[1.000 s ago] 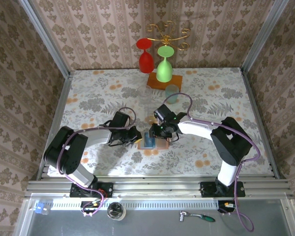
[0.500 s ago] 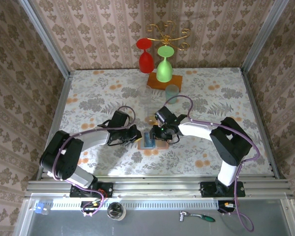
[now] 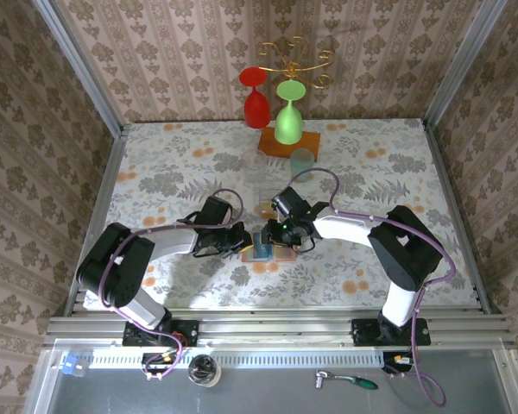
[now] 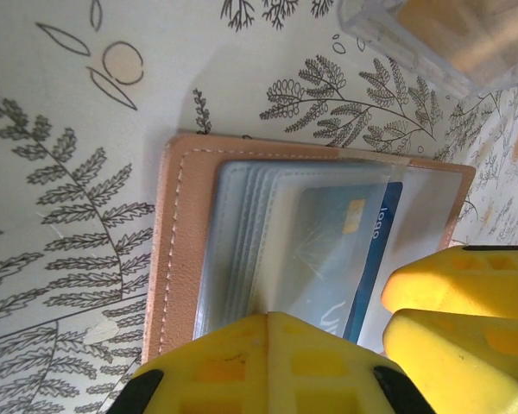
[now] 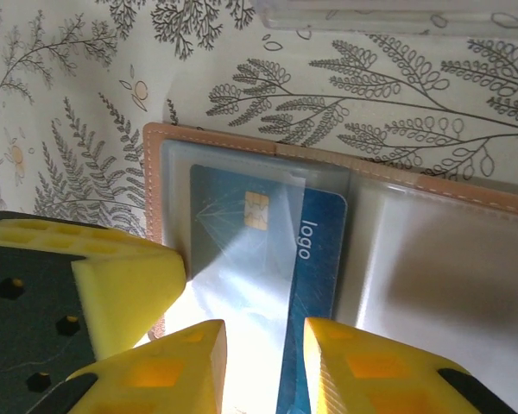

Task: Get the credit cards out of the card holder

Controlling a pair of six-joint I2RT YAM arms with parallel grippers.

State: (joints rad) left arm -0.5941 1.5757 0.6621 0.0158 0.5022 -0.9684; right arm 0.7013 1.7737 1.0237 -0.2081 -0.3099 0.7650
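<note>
The desk (image 3: pixel 155 181) top is flowery and patterned paper covers the walls (image 3: pixel 155 52). The card holder (image 3: pixel 261 253) lies open mid-desk with a blue card (image 5: pixel 319 233) inside. The left hand (image 3: pixel 243 240) is closed at its edge, the right hand (image 3: pixel 279 235) a little open over it

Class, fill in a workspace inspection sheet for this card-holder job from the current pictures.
Surface: floral tablecloth.
Job's things: card holder lying open; blue card partly out of its clear pocket.
Clutter: red glass, green glass, wooden block, clear cup, all at the back.
Grippers: left gripper shut at the holder's edge; right gripper open over the card.
Cables: purple cable looping above the right arm.
Surroundings: wallpapered walls, metal frame.
</note>
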